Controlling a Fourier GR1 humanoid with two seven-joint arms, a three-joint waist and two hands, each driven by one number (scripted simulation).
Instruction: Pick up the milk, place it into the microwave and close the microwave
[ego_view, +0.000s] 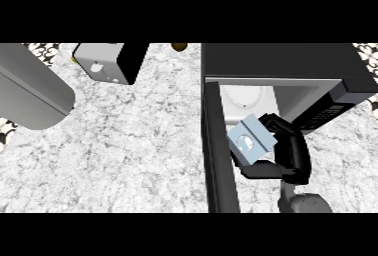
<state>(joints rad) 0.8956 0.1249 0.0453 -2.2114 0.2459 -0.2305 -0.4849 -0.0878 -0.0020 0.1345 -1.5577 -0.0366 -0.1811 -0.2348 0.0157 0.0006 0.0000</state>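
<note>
Milk: the milk (251, 140) is a small carton, pale blue with white edges and a round mark on its side. It is tilted, with one corner pointing up toward the microwave cavity.
Place of milk: it is above the counter (133, 150), in front of the open microwave (288, 65), between the door (219, 150) and the control panel. It does not touch the counter.
Right hand: the right hand (291, 150) is black and comes in from the lower edge on a grey forearm. Its fingers are curled around the milk.
Milk and fingers: the upper fingers (277, 125) press the carton's right top edge; the thumb, I think, lies under its lower corner. The carton sits in the curve of the hand, on the hand's left side.
Microwave: the door stands open, seen edge-on as a dark bar left of the milk. The cavity inside is white, with a round plate (247, 97).
Left hand: it does not show.
Other things: a grey cylinder (29, 90) at far left and a toaster (111, 61) near the top.
</note>
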